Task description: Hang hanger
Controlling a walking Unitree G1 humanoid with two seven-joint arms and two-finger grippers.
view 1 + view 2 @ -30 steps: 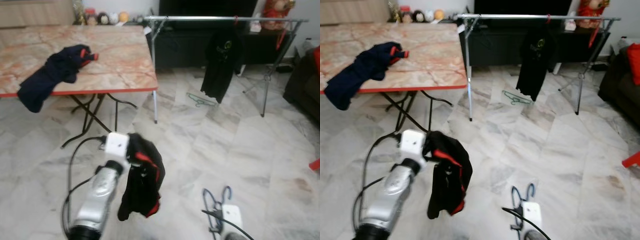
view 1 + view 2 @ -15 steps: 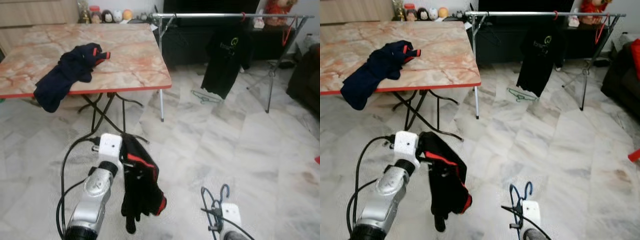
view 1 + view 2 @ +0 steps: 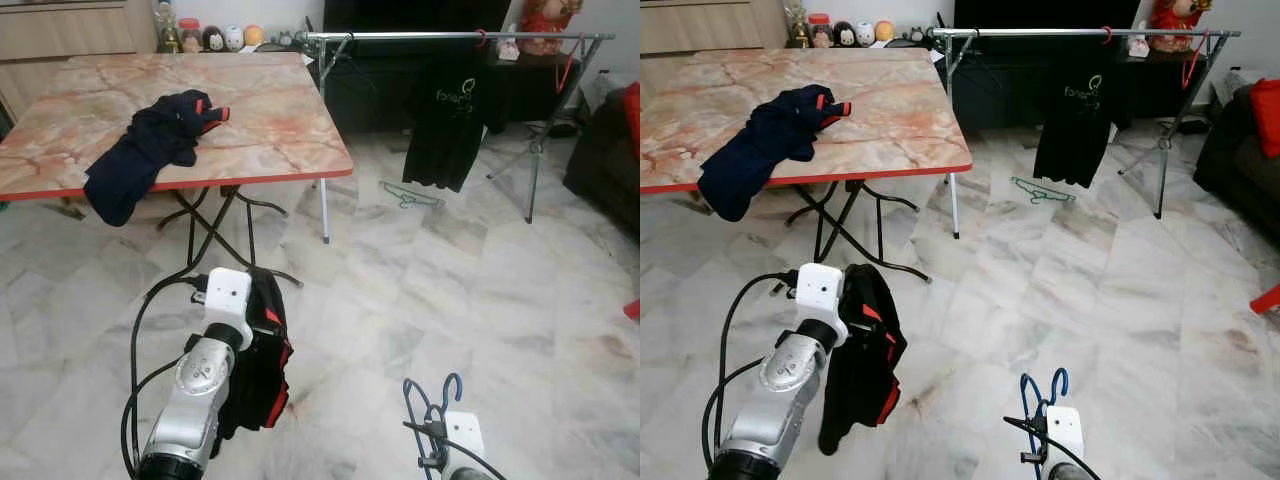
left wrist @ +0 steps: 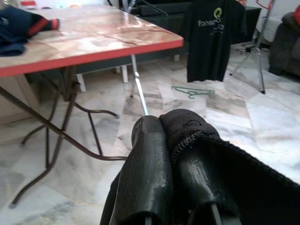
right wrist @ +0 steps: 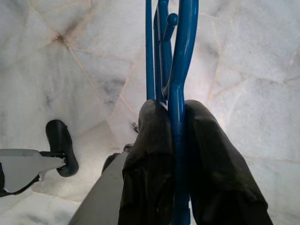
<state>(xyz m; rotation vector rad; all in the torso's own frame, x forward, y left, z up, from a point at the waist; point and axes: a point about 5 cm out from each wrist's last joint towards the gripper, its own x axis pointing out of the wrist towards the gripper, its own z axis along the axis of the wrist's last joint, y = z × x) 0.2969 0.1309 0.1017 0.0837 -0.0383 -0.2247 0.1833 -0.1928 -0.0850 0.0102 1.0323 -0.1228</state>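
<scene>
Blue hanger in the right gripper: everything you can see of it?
The blue hanger looks like glossy coated wire or thin plastic. Several thin blue bars run side by side, so it may be more than one hanger. Its curved hooks stick up above the right gripper, whose two black fingers clamp the bars. It hangs above the marble floor, touching nothing else.

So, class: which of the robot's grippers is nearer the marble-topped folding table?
Left. The left gripper, shut on a black garment, is just in front of the table; the right gripper, shut on a blue hanger, is farther from the table and to the right.
</scene>
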